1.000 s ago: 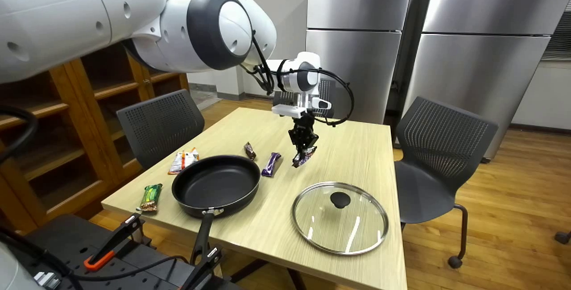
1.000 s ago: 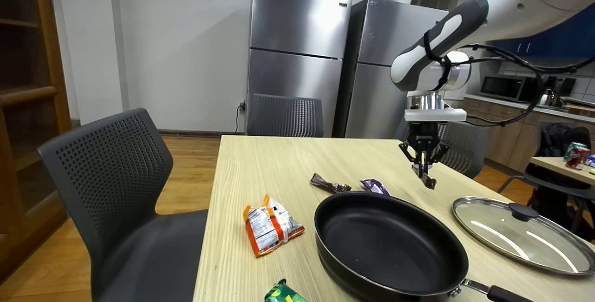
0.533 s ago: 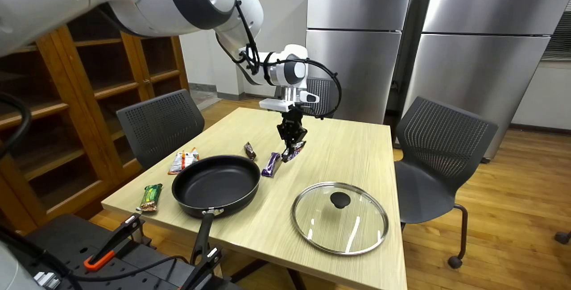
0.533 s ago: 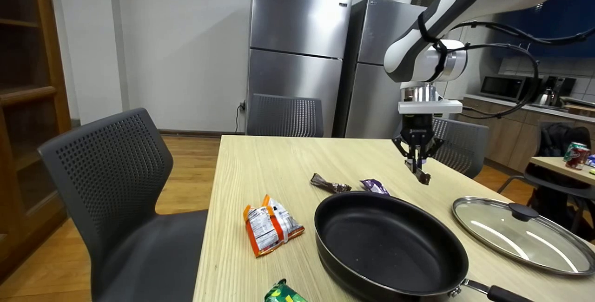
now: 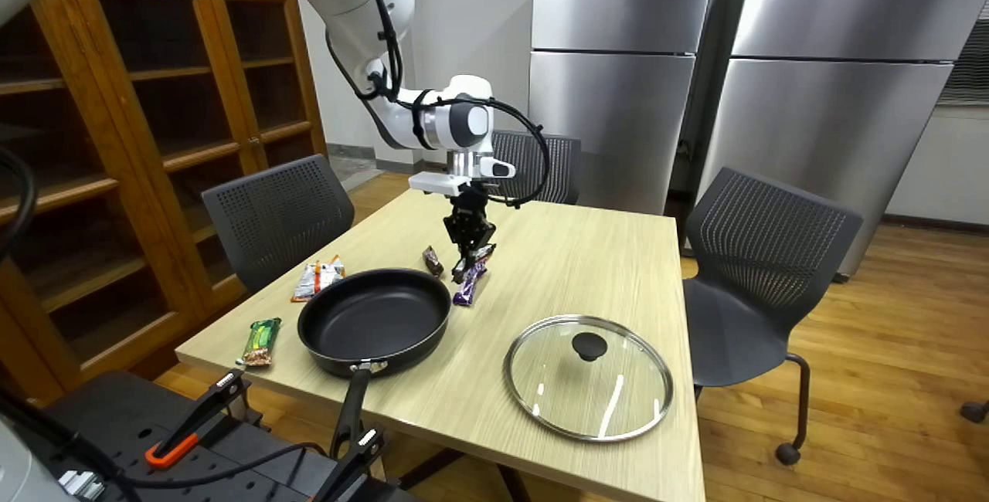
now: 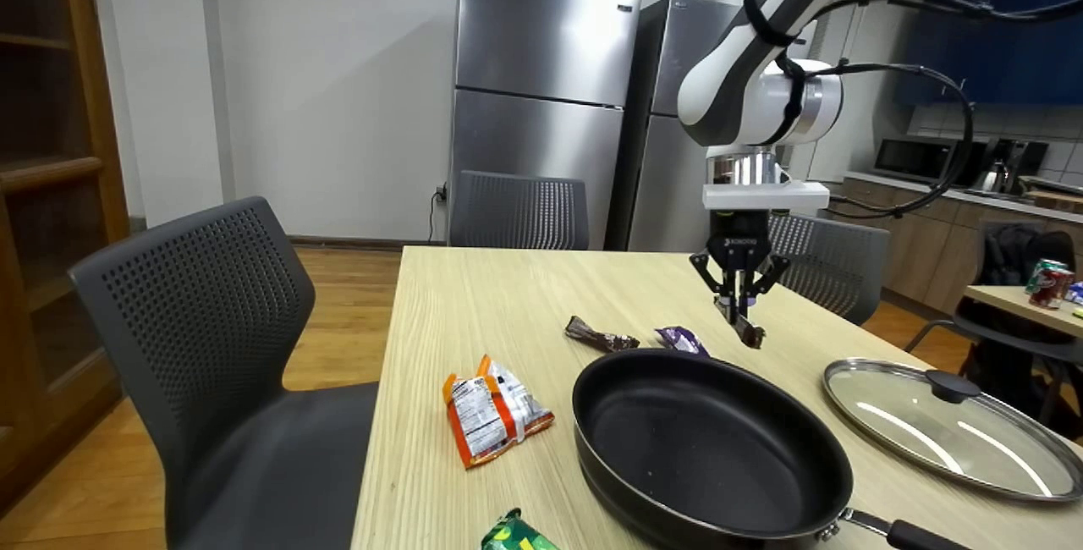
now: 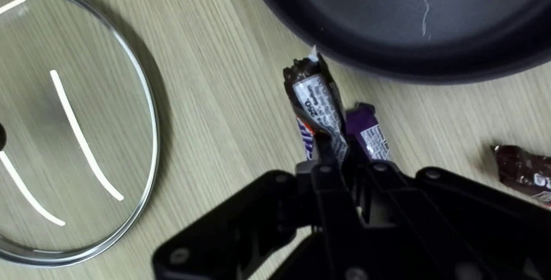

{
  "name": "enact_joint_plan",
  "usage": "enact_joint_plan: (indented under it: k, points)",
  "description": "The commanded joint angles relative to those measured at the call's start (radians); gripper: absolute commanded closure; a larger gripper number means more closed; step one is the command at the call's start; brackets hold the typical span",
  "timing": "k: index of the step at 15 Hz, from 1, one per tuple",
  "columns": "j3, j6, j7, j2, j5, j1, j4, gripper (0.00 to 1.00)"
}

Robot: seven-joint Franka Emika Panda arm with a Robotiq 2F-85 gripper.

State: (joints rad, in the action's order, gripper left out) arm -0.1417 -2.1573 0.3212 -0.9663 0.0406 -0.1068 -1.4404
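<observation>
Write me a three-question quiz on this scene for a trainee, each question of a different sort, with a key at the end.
1. True or false: the lid lies on the table, apart from the pan.
2. What colour is the knob on the lid?
3. What does the hand hold?
a) the lid
b) the pan
c) a wrapped bar

Key: 1. True. 2. Black. 3. c.
</observation>
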Motion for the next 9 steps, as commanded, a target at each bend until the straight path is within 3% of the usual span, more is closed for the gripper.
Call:
enact_joint_plan:
  k: [1, 9]
  points:
    - [0.005, -0.122, 0.056, 0.147, -0.031, -0.052, -0.237, 0.97]
    - [0.008, -0.294, 0.071, 0.308, -0.061, -0.144, -0.570, 0.97]
